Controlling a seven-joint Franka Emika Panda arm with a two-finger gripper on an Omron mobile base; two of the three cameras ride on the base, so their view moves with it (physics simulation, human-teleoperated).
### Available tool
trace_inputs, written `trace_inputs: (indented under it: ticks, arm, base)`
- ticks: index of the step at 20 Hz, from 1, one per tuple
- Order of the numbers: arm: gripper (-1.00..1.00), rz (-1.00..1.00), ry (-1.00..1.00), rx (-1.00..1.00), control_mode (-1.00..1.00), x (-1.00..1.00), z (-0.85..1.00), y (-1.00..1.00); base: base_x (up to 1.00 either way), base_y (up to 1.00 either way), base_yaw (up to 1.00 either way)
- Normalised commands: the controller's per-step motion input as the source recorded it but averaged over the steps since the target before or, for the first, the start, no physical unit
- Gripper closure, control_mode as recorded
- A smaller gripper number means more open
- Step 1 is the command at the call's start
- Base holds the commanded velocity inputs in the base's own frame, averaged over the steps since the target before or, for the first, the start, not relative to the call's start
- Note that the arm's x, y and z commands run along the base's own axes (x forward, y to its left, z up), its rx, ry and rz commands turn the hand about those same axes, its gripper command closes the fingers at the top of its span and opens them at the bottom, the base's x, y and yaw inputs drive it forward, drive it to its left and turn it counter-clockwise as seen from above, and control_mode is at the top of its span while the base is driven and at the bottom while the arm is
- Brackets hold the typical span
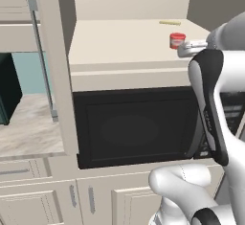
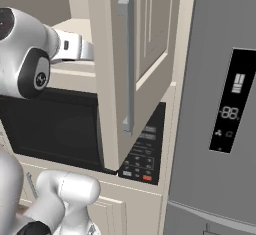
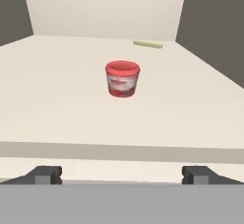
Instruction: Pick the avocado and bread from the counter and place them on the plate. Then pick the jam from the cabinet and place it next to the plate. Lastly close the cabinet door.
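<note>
In the left base view the white arm is covering the right side of the frame, hiding part of the black microwave (image 1: 134, 128) and crowding the small squat jam jar with a round red top (image 1: 177, 40) at upper right. The jar is standing upright on the pale shelf of the tall cream cabinet (image 1: 119, 42), its axis vertical. In the hand view the fingers (image 3: 47, 174) are standing spread wide at the bottom edge, pinching nothing, the jar (image 3: 122, 78) sitting centred well beyond them. A thin pale yellow stick (image 3: 148, 44) is lying at the shelf's back. In the right base view the tall cream cabinet door with a slim metal bar handle (image 2: 127, 64) is standing open, blocking the shelf.

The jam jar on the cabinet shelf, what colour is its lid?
Red. The jam has a round red top, clearest in the hand view.
</note>
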Motion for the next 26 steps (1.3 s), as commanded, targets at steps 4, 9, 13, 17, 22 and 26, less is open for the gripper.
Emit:
trace_inputs:
  ticks: [4,9,13,17,22,26]
  arm:
    - [-1.0,0.0,0.0,0.0,-1.0,0.27,0.0,0.0]
    - [-1.0,0.0,0.0,0.0,-1.0,0.29,0.0,0.0]
    - [-1.0,0.0,0.0,0.0,-1.0,0.3,0.0,0.0]
    - [-1.0,0.0,0.0,0.01,-1.0,0.3,-0.02,0.0]
    - [-1.0,0.0,0.0,0.01,-1.0,0.31,0.0,0.0]
    - [-1.0,0.0,0.0,0.0,-1.0,0.26,-0.01,0.0]
  base:
    - [0.0,0.0,0.0]
    - [0.0,0.0,0.0]
    - [0.0,0.0,0.0]
    - [0.0,0.0,0.0]
    - [0.0,0.0,0.0]
    - [0.0,0.0,0.0]
